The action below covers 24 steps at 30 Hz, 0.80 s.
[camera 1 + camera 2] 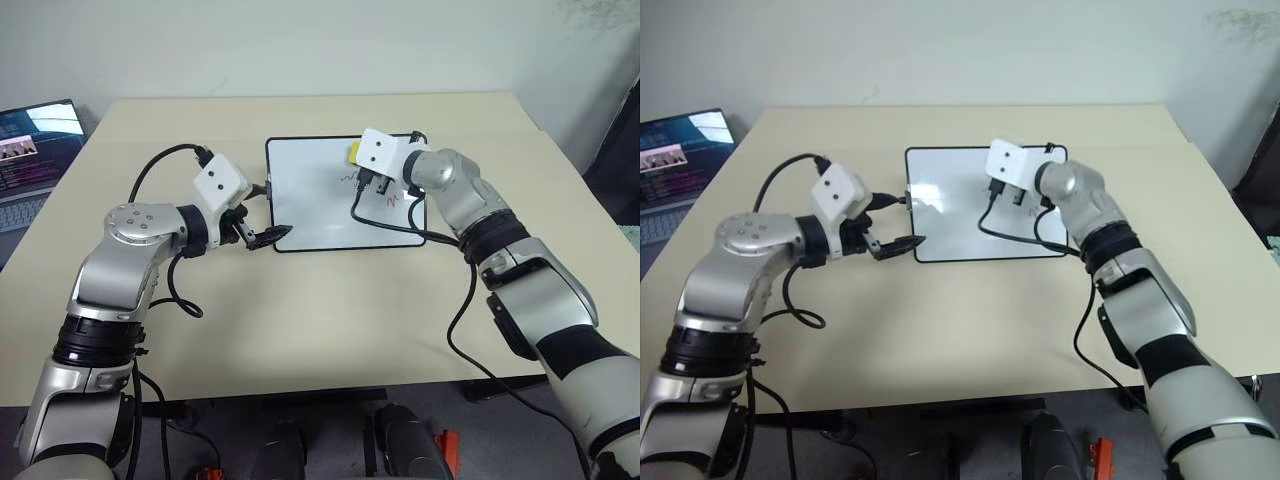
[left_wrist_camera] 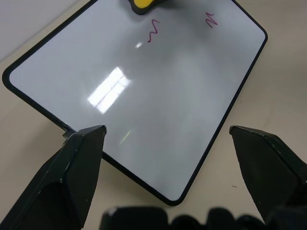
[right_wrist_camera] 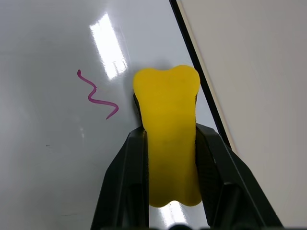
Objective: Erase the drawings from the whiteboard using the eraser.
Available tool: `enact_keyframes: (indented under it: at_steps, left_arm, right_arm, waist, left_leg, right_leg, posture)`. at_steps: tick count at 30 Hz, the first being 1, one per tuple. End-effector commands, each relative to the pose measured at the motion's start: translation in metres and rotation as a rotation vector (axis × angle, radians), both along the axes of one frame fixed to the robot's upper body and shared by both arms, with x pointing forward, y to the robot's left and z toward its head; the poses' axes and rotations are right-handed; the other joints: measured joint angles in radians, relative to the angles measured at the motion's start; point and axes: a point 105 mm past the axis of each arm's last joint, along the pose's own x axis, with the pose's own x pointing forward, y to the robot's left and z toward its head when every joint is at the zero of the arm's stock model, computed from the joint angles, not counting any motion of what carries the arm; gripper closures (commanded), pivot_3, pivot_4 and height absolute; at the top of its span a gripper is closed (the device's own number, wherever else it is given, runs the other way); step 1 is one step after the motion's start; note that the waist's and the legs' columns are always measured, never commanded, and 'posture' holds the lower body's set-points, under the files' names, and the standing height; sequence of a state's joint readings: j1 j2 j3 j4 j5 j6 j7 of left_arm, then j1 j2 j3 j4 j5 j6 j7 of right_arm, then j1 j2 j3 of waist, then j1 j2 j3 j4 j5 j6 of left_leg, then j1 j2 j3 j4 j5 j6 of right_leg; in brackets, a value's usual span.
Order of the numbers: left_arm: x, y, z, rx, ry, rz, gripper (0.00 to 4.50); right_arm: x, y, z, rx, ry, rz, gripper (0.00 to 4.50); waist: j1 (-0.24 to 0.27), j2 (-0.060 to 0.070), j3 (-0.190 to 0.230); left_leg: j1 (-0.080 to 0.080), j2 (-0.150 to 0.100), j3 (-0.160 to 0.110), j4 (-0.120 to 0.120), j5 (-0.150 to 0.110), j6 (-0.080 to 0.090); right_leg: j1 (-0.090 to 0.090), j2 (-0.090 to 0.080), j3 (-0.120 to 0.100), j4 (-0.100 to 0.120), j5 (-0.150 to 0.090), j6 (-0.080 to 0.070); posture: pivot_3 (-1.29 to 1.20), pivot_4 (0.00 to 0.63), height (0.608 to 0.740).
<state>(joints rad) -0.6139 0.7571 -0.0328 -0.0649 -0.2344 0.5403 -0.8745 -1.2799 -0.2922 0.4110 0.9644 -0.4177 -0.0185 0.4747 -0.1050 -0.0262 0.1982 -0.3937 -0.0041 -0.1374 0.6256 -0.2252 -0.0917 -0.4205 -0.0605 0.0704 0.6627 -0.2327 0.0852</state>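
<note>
Glossy white rectangular whiteboard with thin black frame and rounded corners (image 1: 320, 215) lies flat on the pale beige tabletop (image 1: 330, 320), near the table's middle; a bright patch of reflected light sits on its surface.

Right gripper (image 3: 170, 143): both black fingers clamped on the sides of the small yellow oblong eraser (image 3: 169, 139); eraser held over the far right part of the board, close to the black frame edge; contact with the surface cannot be told.

Drawings: in the right wrist view, one reddish-purple squiggle (image 3: 98, 96) just beside the eraser's tip, not covered; in the left wrist view, a second small squiggle (image 2: 211, 20) farther along the board, apart from the first.

Left gripper (image 2: 168, 139): fingers spread wide, nothing between them; it hovers at the board's near left corner.

Open laptop with lit screen (image 1: 35, 150) at the table's far left.
</note>
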Motion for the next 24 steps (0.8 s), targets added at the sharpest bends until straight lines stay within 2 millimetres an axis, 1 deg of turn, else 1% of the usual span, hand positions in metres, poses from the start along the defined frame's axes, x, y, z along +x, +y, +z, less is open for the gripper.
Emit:
enact_keyframes:
  at_steps: [1, 4, 6, 8, 11, 14, 19, 22, 24]
  left_arm:
    - [-0.002, 0.000, 0.015, -0.006, -0.055, -0.001, 0.00]
    - [-0.003, 0.000, 0.017, -0.010, -0.057, -0.004, 0.00]
    - [-0.004, -0.002, 0.022, -0.023, -0.064, -0.018, 0.00]
    - [-0.005, -0.004, 0.026, -0.035, -0.071, -0.026, 0.00]
    - [-0.006, -0.006, 0.028, -0.042, -0.076, -0.031, 0.00]
    - [-0.006, -0.007, 0.028, -0.042, -0.077, -0.033, 0.00]
    - [-0.007, -0.008, 0.030, -0.044, -0.081, -0.036, 0.00]
    - [-0.007, -0.009, 0.030, -0.044, -0.082, -0.039, 0.00]
    - [-0.007, -0.010, 0.030, -0.044, -0.082, -0.040, 0.00]
  right_arm:
    - [-0.004, 0.006, -0.019, -0.058, 0.048, 0.038, 3.53]
    - [-0.012, 0.014, -0.035, -0.062, 0.128, 0.091, 3.53]
    - [-0.017, 0.017, -0.042, -0.082, 0.165, 0.127, 3.53]
    - [-0.020, 0.018, -0.044, -0.091, 0.180, 0.142, 3.53]
    - [-0.020, 0.016, -0.045, -0.094, 0.186, 0.138, 3.53]
    - [-0.015, 0.011, -0.039, -0.086, 0.158, 0.101, 3.53]
    - [0.000, -0.005, -0.012, -0.022, 0.069, -0.018, 3.53]
    - [0.007, -0.017, -0.001, -0.001, 0.036, -0.081, 3.53]
    - [0.010, -0.023, 0.002, 0.003, 0.024, -0.113, 3.53]
  waist:
    - [-0.004, 0.000, 0.000]
    - [-0.008, 0.000, 0.000]
    - [-0.009, 0.000, 0.000]
    - [-0.009, 0.000, 0.000]
    - [-0.009, 0.000, 0.000]
    - [-0.009, 0.000, 0.000]
    - [-0.008, 0.000, 0.000]
    - [-0.007, 0.000, 0.000]
    - [-0.007, 0.000, 0.000]
  left_leg:
    - [0.001, 0.000, 0.000, 0.000, 0.000, 0.000]
    - [0.003, 0.000, 0.000, 0.000, 0.000, 0.000]
    - [0.009, 0.000, 0.000, 0.000, 0.000, 0.000]
    - [0.013, 0.000, 0.000, 0.000, 0.000, 0.000]
    - [0.014, 0.000, 0.000, 0.000, 0.000, 0.000]
    - [0.014, 0.000, 0.000, 0.000, 0.000, 0.000]
    - [0.014, 0.000, -0.001, 0.000, 0.000, 0.000]
    - [0.014, 0.000, -0.001, 0.001, 0.000, 0.001]
    - [0.014, 0.000, -0.001, 0.000, 0.000, 0.001]
  right_leg:
    - [0.001, 0.000, 0.000, 0.000, 0.000, 0.000]
    - [0.003, 0.000, 0.000, 0.000, 0.000, 0.000]
    - [0.007, 0.001, 0.000, 0.000, 0.000, 0.000]
    - [0.012, 0.001, 0.000, 0.000, 0.000, 0.000]
    - [0.013, 0.001, 0.000, -0.001, -0.003, 0.004]
    - [0.013, 0.001, 0.000, 0.000, -0.002, 0.003]
    - [0.013, 0.001, 0.000, 0.000, 0.000, 0.000]
    - [0.013, 0.001, 0.000, 0.000, 0.000, 0.000]
    - [0.013, 0.001, 0.000, 0.000, 0.000, 0.000]
  posture:
    - [0.00, 0.150, 0.740]
    - [0.00, 0.150, 0.740]
    - [0.00, 0.150, 0.740]
    - [0.00, 0.150, 0.740]
    - [0.00, 0.150, 0.740]
    - [0.00, 0.150, 0.740]
    - [0.00, 0.150, 0.740]
    - [0.00, 0.150, 0.740]
    - [0.00, 0.150, 0.740]
